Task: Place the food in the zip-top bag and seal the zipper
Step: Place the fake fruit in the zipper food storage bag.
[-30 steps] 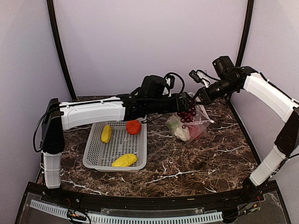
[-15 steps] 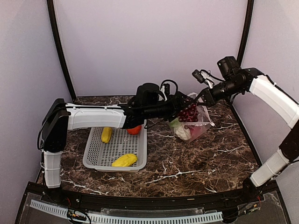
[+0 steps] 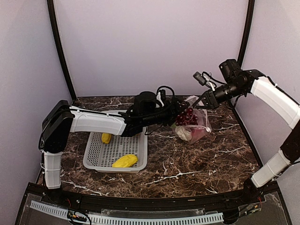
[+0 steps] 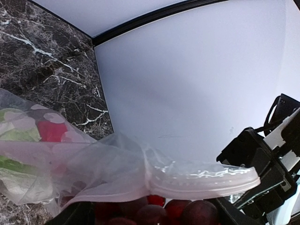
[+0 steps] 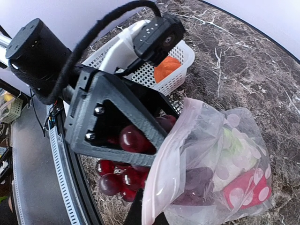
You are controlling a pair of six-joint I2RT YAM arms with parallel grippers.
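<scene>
At zip-top bag (image 5: 220, 154) mouth: left hand (image 3: 180, 111) grasps grape bunch (image 5: 117, 180) just outside it; right hand (image 3: 202, 101) clenched on zipper (image 4: 201, 180) edge.

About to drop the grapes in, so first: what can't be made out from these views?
Bag mouth: top view, too small and partly behind the grapes; how wide it gapes is unclear.
Grapes: left wrist view, cut off by the bottom edge.
Right claw: right wrist view, its fingertips run off the bottom edge.
Basket far end: top view, hidden by the left arm.
</scene>
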